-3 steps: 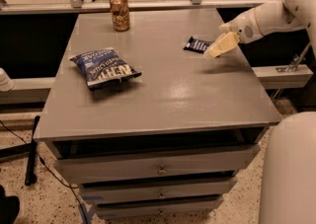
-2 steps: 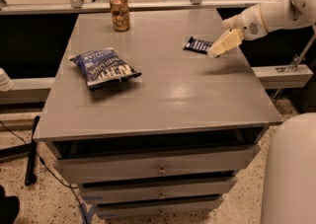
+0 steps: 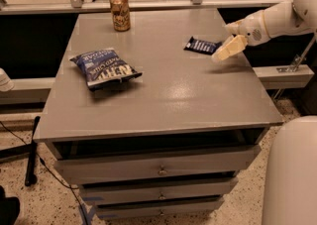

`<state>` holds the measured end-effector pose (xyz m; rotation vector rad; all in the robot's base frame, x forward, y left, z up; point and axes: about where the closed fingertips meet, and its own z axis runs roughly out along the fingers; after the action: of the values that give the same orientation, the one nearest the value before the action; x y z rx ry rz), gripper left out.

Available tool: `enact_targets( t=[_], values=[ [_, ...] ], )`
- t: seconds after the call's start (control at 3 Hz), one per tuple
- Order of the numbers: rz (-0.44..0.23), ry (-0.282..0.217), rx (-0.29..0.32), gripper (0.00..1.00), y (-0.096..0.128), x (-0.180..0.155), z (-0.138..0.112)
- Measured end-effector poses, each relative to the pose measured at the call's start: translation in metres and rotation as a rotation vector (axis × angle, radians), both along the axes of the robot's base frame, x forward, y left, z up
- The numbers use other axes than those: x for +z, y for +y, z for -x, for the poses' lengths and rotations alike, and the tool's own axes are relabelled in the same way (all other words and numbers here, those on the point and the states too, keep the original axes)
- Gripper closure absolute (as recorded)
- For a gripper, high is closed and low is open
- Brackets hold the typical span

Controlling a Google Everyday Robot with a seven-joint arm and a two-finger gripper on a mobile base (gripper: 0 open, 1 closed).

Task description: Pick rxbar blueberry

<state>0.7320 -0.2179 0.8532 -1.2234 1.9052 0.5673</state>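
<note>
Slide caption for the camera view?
Gripper poised beside the rxbar on a table with a chip bag and can.

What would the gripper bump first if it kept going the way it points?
Probably the table top, right beside the rxbar blueberry. The gripper slants down toward the bar over the table's right side, its tip close to the bar's end. It might clip the wrapper instead; depth is unclear.

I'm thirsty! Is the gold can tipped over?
No, the can stands upright at the far edge of the table, while the hand is next to the small blue bar on the right.
</note>
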Motion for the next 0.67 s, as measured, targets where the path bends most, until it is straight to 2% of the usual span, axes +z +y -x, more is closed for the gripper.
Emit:
enact_targets(
  t=[0.33, 0.67],
  values=[
    [-0.026, 0.011, 0.0, 0.16, 0.004, -0.0091, -0.003],
    [-0.052, 0.024, -0.001, 0.39, 0.0113, -0.0172, -0.0062]
  ],
)
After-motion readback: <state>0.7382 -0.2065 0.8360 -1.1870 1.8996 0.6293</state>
